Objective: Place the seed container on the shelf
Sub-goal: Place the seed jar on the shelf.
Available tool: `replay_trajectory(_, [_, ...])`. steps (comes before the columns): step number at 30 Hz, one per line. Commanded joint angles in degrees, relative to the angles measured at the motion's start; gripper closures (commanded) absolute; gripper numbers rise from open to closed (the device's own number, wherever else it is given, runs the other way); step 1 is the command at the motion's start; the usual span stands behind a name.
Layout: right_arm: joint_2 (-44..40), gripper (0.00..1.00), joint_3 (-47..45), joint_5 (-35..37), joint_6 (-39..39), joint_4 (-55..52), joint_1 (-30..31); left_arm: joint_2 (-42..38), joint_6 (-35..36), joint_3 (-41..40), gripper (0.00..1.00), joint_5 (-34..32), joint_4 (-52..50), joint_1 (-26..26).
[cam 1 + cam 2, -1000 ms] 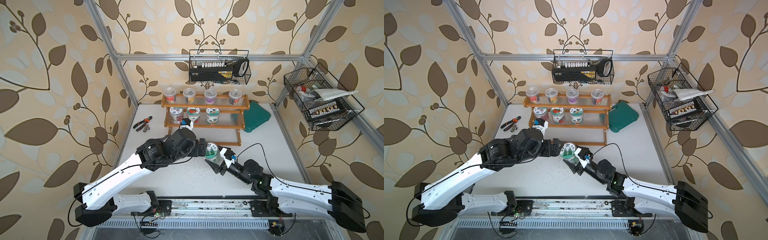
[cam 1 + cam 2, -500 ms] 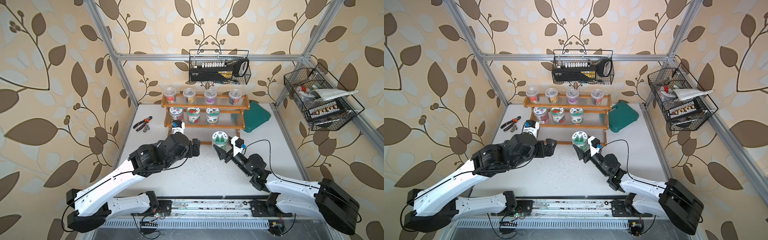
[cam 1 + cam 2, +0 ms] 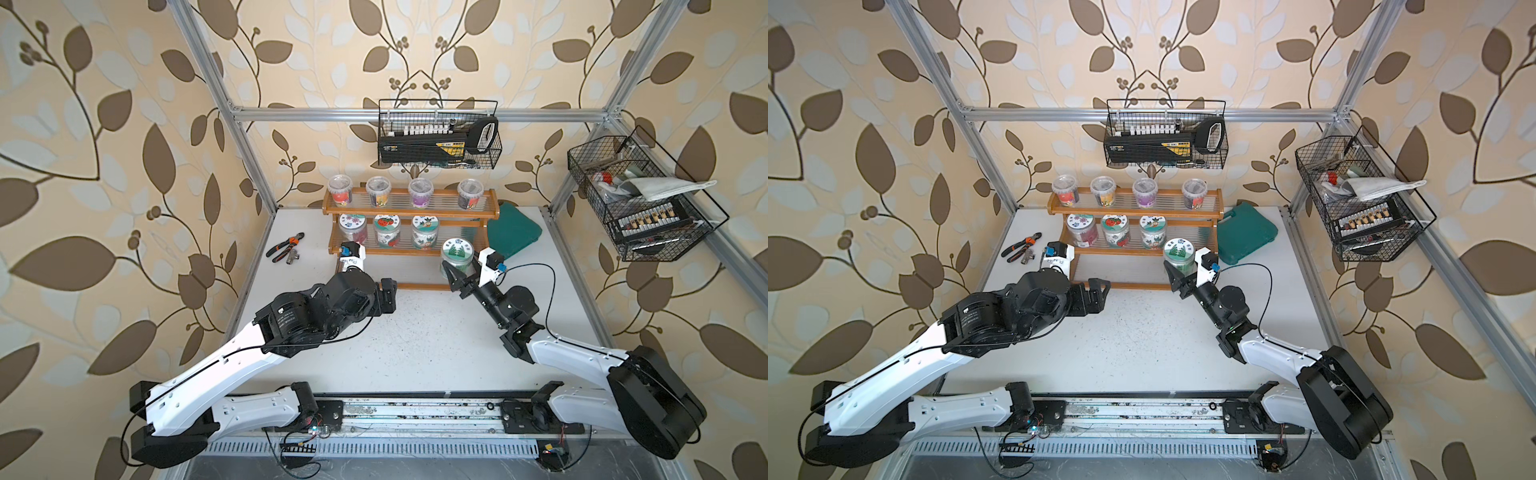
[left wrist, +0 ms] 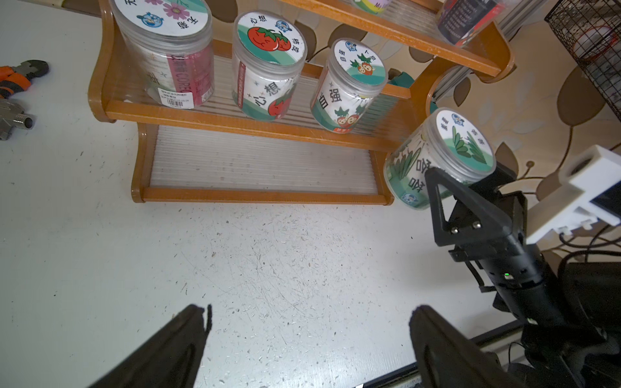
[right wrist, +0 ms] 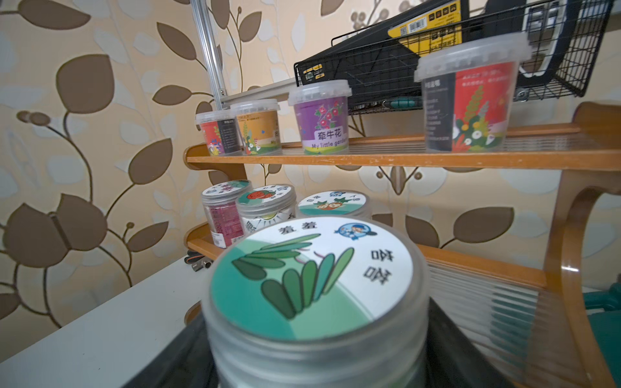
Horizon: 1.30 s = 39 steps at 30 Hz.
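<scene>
Before the shelf (image 3: 419, 286), my right gripper (image 3: 459, 272) clamps the seed jar (image 3: 457, 249); left gripper (image 4: 309, 322) gapes empty.
Carried low, it may clip the middle-tier rail (image 4: 255, 129).

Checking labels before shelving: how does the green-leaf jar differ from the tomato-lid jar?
The green-leaf jar is held in the right pincer beside the shelf; the tomato-lid jar stands on its middle tier. The green-leaf jar's lid shows green leaves, the tomato-lid jar's a red tomato. Both are clear round jars with printed lids.
</scene>
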Motion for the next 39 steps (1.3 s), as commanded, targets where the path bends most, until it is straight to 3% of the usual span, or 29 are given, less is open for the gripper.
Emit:
replay_trajectory(1, [2.0, 0.58, 3.3, -2.4, 1.9, 4.9, -2.5, -1.1, 0.8, -0.6, 0.02, -2.0, 1.8, 0.5])
replay_trajectory(18, [11.1, 0.57, 8.7, -6.6, 5.0, 8.0, -12.7, -1.5, 1.2, -0.6, 0.02, -2.7, 1.3, 1.2])
replay_trajectory(39, [21.6, 0.53, 15.4, -8.0, 2.9, 7.1, -14.3, -1.4, 2.5, -0.1, 0.01, -2.3, 1.3, 2.6])
